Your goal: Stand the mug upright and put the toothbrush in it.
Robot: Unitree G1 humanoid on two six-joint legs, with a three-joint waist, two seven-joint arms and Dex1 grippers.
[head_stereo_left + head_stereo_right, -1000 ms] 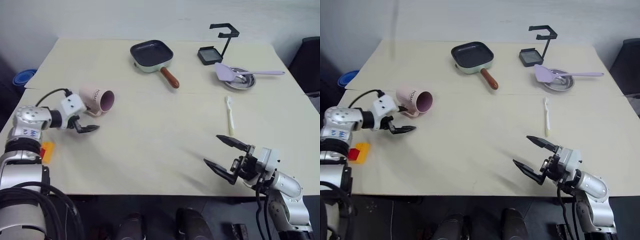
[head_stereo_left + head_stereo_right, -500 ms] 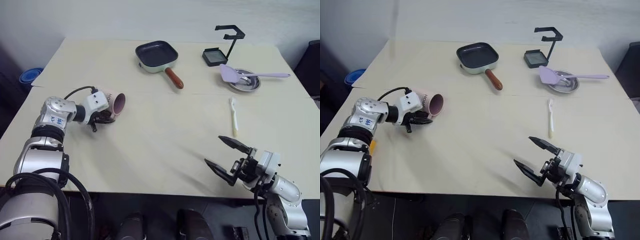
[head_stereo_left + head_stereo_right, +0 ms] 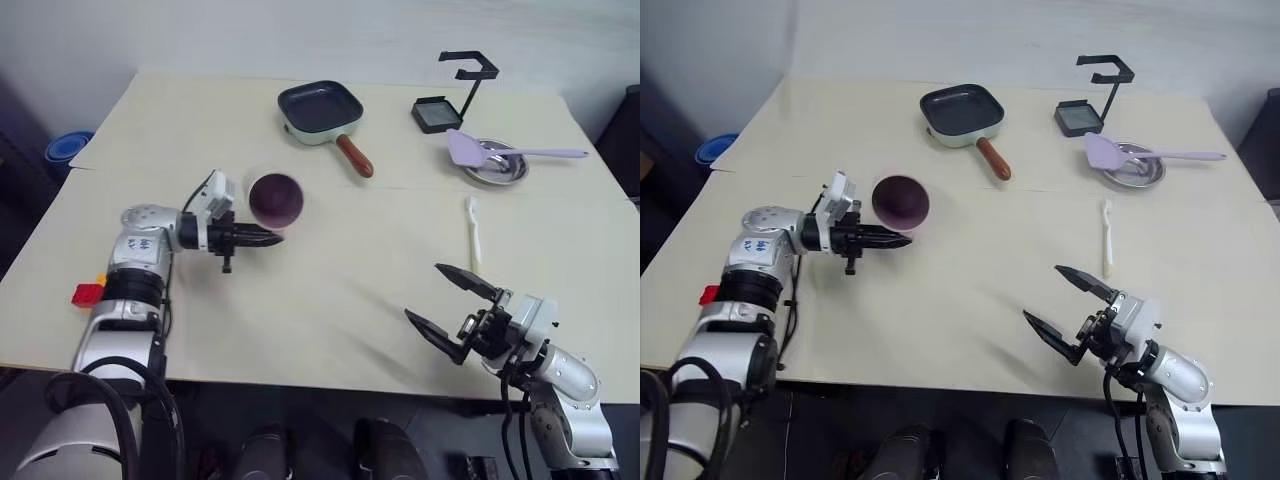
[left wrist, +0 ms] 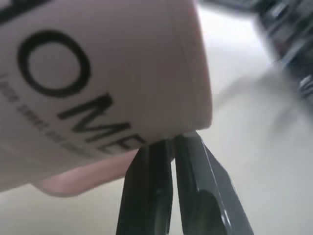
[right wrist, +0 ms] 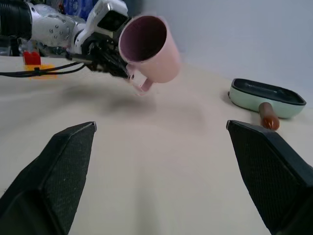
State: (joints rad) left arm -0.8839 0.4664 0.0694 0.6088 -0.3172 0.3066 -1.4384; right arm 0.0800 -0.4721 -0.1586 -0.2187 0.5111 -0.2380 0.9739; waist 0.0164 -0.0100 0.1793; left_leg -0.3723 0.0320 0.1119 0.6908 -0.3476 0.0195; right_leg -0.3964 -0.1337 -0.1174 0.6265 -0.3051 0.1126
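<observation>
The pale pink mug (image 3: 275, 200) hangs tilted just above the table (image 3: 300, 290), left of centre, its mauve inside facing up toward my head. My left gripper (image 3: 268, 238) points right, shut on the mug's loop handle (image 5: 143, 84). In the left wrist view the "HOME" lettering sits right above the closed fingers (image 4: 151, 166). The cream toothbrush (image 3: 473, 235) lies flat on the right half of the table. My right gripper (image 3: 422, 291) hovers open near the front edge, a short way in front of the toothbrush, with nothing between its fingers.
A green-rimmed pan (image 3: 318, 110) with a brown handle sits at the back centre. A black stand (image 3: 455, 90) and a lilac spatula (image 3: 510, 152) on a metal dish (image 3: 497, 170) are at the back right. A red block (image 3: 88, 294) lies by the left edge.
My left gripper has closed on the mug's handle and swung right, lifting the mug and turning its mouth upward. The right gripper has stayed put; the camera view has shifted slightly.
</observation>
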